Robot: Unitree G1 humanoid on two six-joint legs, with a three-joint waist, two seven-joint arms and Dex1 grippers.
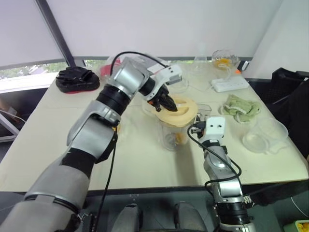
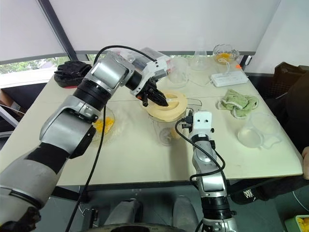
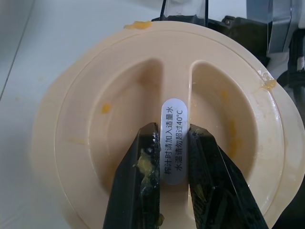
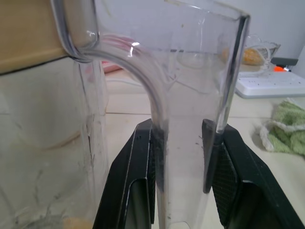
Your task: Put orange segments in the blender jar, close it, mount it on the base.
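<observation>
The blender jar (image 1: 170, 134) is held up over the table's middle with a few orange segments (image 1: 179, 138) at its bottom. A cream-yellow lid (image 1: 182, 114) rests on its mouth. My left gripper (image 3: 174, 152) comes down onto it from the left and is shut on the lid's raised middle rib (image 3: 174, 114), which bears a white label. Orange pulp sticks to the fingers (image 3: 143, 167). My right gripper (image 4: 183, 152) reaches in level from the near side and is shut on the jar's clear side handle (image 4: 159, 109). The base is out of view.
A shallow bowl of orange pieces (image 2: 104, 125) sits left of the jar, under my left arm. A green cloth (image 1: 240, 108), a white power strip (image 1: 230, 85) and a low clear tub (image 1: 260, 137) lie to the right. A black object (image 1: 75, 79) sits far left.
</observation>
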